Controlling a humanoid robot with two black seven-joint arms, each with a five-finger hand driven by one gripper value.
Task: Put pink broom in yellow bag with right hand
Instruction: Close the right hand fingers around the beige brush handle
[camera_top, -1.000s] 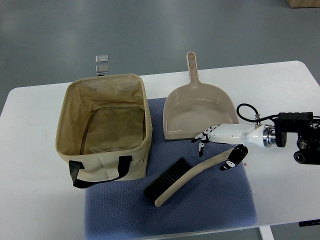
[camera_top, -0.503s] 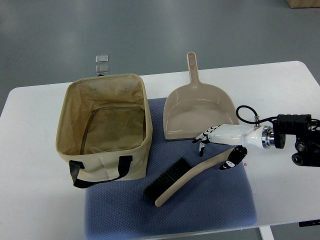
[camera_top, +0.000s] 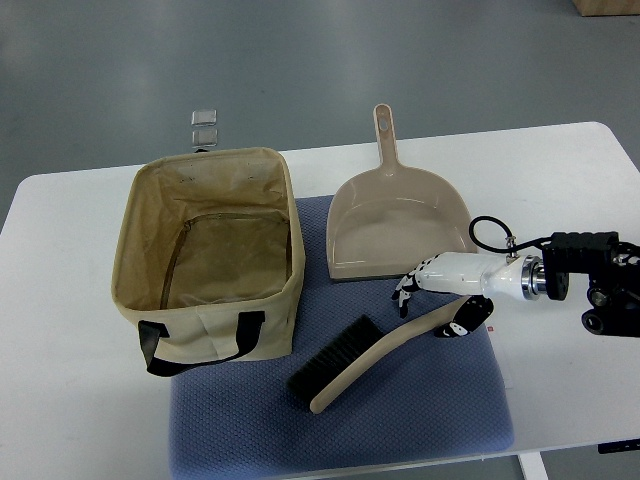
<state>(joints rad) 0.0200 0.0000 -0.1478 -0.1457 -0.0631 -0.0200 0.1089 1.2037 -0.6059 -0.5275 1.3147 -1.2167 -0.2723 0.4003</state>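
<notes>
1. The right hand (camera_top: 437, 298), white with black-tipped fingers, reaches in from the right and hovers just over the upper end of the beige-pink curved plastic hand broom (camera_top: 372, 357). Its fingers are spread and loosely curled, with the thumb on the near side of the handle, and it grips nothing yet.
2. The broom lies diagonally on the blue-grey woven mat (camera_top: 440, 420), handle end directly under the hand, dark bristle head down and to the hand's left.
3. The open tan-yellow canvas bag with black handles (camera_top: 210, 250) stands well to the hand's left, mouth up and empty.
4. A beige plastic dustpan (camera_top: 396, 215) sits just beyond the hand, its flat lip close to the fingertips.
5. To do this step well, I judge the hand should lower until the handle sits between fingers and thumb, then close firmly across its width.
6. Grasping so near the end risks the bristle head drooping, so a grip slightly further down the handle looks safer.
7. Keep the fingers clear of the dustpan lip while closing.
8. The white counter (camera_top: 70, 400) carries everything.
</notes>
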